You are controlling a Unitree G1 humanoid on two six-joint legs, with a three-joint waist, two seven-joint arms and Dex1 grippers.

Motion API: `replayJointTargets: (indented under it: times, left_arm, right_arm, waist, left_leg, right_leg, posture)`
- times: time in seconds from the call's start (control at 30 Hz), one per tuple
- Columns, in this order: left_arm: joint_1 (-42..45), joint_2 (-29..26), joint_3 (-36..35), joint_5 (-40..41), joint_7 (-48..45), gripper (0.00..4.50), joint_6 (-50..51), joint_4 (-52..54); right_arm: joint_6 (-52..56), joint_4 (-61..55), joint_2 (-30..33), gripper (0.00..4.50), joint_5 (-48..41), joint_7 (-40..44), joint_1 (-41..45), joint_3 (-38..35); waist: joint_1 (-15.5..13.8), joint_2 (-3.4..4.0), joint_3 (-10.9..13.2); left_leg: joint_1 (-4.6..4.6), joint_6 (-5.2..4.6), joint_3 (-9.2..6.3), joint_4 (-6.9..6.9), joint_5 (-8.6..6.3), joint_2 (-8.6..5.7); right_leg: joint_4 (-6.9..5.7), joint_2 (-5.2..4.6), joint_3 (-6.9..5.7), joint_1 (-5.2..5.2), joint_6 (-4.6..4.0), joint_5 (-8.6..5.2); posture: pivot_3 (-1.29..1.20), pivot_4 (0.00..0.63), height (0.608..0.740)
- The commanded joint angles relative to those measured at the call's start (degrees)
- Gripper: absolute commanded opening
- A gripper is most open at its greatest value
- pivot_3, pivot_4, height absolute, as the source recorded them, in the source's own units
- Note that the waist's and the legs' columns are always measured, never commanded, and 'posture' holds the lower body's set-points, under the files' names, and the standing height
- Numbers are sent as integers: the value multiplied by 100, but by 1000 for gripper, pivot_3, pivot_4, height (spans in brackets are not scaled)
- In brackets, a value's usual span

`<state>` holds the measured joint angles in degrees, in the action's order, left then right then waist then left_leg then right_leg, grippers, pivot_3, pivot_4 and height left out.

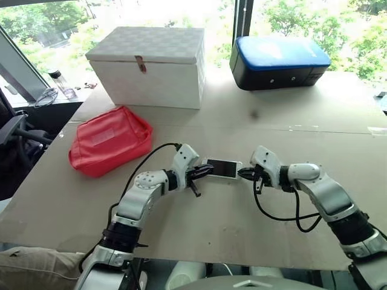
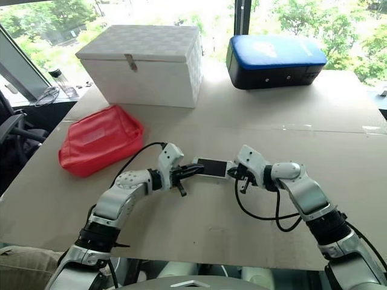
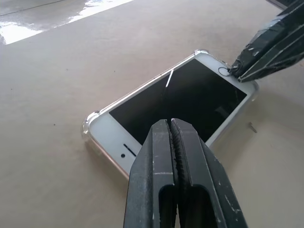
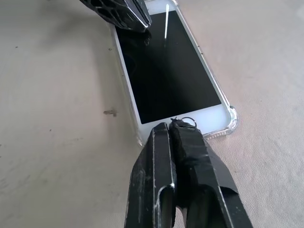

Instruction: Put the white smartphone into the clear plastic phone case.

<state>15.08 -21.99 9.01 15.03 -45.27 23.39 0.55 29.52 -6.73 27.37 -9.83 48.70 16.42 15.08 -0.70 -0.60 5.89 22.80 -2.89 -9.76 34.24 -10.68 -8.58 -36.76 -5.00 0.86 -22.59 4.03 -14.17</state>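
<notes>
The white smartphone (image 3: 180, 99) lies flat, dark screen up, in the middle of the tan table (image 1: 242, 223). The clear plastic phone case (image 3: 88, 126) wraps its edges, and its bumper corners stick out past the phone's corners (image 4: 232, 121). My left gripper (image 1: 205, 171) is shut, with its tip (image 3: 170, 124) over the earpiece end of the screen. My right gripper (image 1: 242, 174) is shut too, and its taped tip (image 4: 171, 127) rests at the home-button end. The two grippers point at each other from opposite short ends of the phone.
A red pouch (image 1: 109, 140) lies to the left of the phone. A white latched box (image 1: 151, 63) and a blue-topped black case (image 1: 278, 60) stand at the back. A bottle (image 1: 62, 83) stands off the table's left side. The table's front edge runs just below my arms.
</notes>
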Motion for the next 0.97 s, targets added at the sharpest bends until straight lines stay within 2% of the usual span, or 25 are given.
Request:
replayJointTargets:
  times: [0.03, 0.13, 0.2, 0.27, 0.33, 0.37, 0.4, 0.5, 0.73, 0.97]
  left_arm:
    - [-102, 233, -550, 242, 271, 76, -648, 305]
    - [-160, 379, -972, 635, 358, 0, -693, 485]
    - [-242, 433, -1329, 1043, 419, 523, -565, 681]
    - [-324, 403, -1626, 1345, 439, 1263, -503, 883]
    - [-423, 269, -1749, 1429, 430, 2233, -416, 988]
    - [-498, 190, -1828, 1494, 432, 2884, -329, 1042]
    - [-576, 132, -1896, 1551, 453, 3169, -259, 1109]
    - [-976, -99, -2085, 1634, 523, 4439, -92, 1445]
    - [-1985, -400, -2335, 1591, 834, 4439, 52, 2103]
    - [-2001, -343, -2570, 1639, 1270, 4439, 180, 2129]
  right_arm:
    - [-377, -49, -457, 0, -697, -322, -505, -890]
    - [-888, -406, -455, 891, -720, -573, -784, -1402]
    - [-1119, -729, -297, 1734, -782, -511, -1080, -1638]
    - [-1292, -1030, -98, 2706, -799, -443, -1427, -1830]
    - [-1339, -1246, -13, 3667, -912, -478, -1686, -2021]
    - [-1348, -1344, 26, 4303, -960, -515, -1828, -2131]
    - [-1358, -1422, 74, 4478, -974, -537, -1969, -2223]
    - [-1489, -1661, 165, 4500, -977, -626, -2539, -2561]
    - [-1809, -2017, 167, 4500, -982, -773, -3635, -3137]
    - [-1793, -2464, 0, 4500, -1046, -1008, -4292, -3157]
  waist:
    - [-6, 11, 61]
    - [-20, 26, 158]
    - [-31, 33, 180]
    - [-23, 33, 181]
    - [-18, 29, 183]
    - [-11, 30, 184]
    - [-9, 31, 185]
    - [-15, 32, 188]
    - [-32, 35, 214]
    - [-43, 32, 217]
  left_leg:
    - [6, 2, -6, 1, -1, 0]
    - [23, 2, 2, 6, 0, -4]
    - [28, 2, 0, 7, 0, -5]
    - [61, 3, -1, 10, 2, -6]
    - [104, 9, -2, 22, 29, -6]
    - [103, 10, 0, 22, 31, -7]
    - [103, 10, 1, 21, 31, -7]
    - [102, 6, 6, 19, 27, -7]
    - [99, 7, 6, 21, -1, -6]
    - [92, 7, 4, 24, -1, -4]
  right_leg:
    - [-1, 1, -6, -4, -8, 6]
    - [-1, -1, 3, -23, -10, 15]
    - [-2, 0, -1, -27, -11, 17]
    - [-2, 0, -5, -60, -12, 19]
    - [-9, 0, -7, -100, -13, 21]
    - [-9, -1, -6, -98, -14, 22]
    - [-9, -1, -3, -99, -14, 22]
    - [-8, -1, 4, -100, -14, 21]
    - [-9, -1, 4, -94, -25, 11]
    - [-19, 0, 3, -89, -15, -5]
  posture:
    - [0, 150, 740]
    - [0, 150, 740]
    - [0, 150, 740]
    - [0, 150, 740]
    - [0, 150, 740]
    - [0, 150, 740]
    - [0, 150, 740]
    - [0, 150, 740]
    - [0, 150, 740]
    - [0, 150, 740]
